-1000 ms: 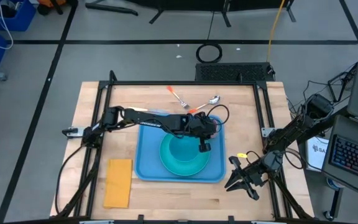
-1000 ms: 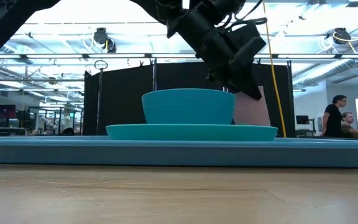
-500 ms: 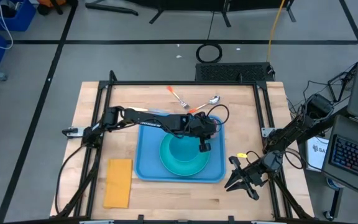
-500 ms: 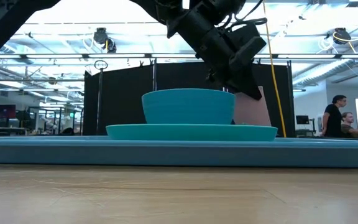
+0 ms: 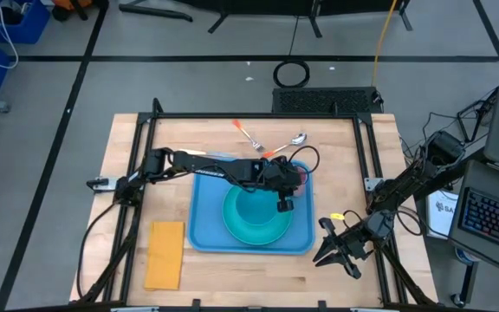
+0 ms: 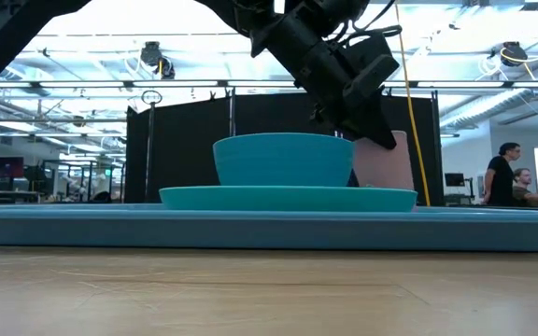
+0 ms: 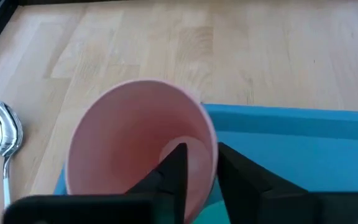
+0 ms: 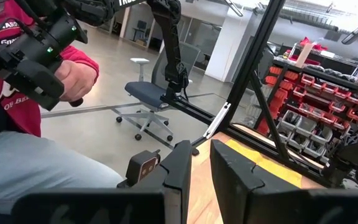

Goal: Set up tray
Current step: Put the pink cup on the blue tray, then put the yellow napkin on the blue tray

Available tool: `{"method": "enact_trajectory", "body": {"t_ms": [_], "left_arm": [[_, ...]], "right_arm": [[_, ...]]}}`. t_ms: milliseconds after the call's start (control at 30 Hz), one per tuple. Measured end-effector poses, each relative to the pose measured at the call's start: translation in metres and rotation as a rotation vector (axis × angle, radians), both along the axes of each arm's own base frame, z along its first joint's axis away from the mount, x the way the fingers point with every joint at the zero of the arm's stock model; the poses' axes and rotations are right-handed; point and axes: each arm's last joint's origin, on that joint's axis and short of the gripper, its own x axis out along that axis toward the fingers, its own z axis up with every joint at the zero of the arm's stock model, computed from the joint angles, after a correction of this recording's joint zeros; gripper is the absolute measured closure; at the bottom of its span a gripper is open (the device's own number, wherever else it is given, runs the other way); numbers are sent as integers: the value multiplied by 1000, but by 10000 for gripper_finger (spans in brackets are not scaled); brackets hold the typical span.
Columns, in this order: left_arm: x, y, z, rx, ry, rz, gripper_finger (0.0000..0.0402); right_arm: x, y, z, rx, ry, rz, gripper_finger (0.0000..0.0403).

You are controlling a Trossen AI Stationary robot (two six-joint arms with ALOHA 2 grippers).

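The light-blue tray (image 5: 204, 227) lies mid-table, carrying a teal plate (image 5: 271, 232) with a teal bowl (image 6: 283, 159) on it. My left gripper (image 5: 293, 178) reaches over the tray's far right corner and is opening on a pink cup (image 7: 135, 146), which shows behind the bowl in the low view (image 6: 383, 161). The plate hides the cup's bottom there, so I cannot tell whether it touches the tray (image 7: 303, 127). My right gripper (image 5: 336, 251) waits shut off the tray's right near corner. My left gripper stands open around the pink cup's rim wall (image 7: 205, 146), one finger (image 7: 178, 163) inside the cup and one (image 7: 241, 171) outside. The fingers slant down from the table's left. The cup is tilted, its mouth turned back toward the wrist.
A spoon (image 5: 295, 139) and an orange-handled fork (image 5: 248, 133) lie on the wood beyond the tray's far edge; the spoon also shows in the left wrist view (image 7: 2, 134). A yellow-orange napkin (image 5: 165, 254) lies left of the tray, near the front edge. People stand in the room behind.
In the low view the pink cup has tipped nearer to upright and shows more fully to the right of the bowl; my left gripper has hardly shifted. The right arm has kept still.
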Motion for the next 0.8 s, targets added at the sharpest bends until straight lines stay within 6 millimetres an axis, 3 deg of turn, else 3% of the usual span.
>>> {"method": "enact_trajectory", "body": {"t_ms": [300, 800], "left_arm": [[3, -3, 4, 0, -49, -6, 259], [3, -12, 5, 22, -55, -35, 254]], "right_arm": [[0, 0, 0, -3, 3, 1, 353], [0, 0, -1, -7, 12, 1, 353]]}}
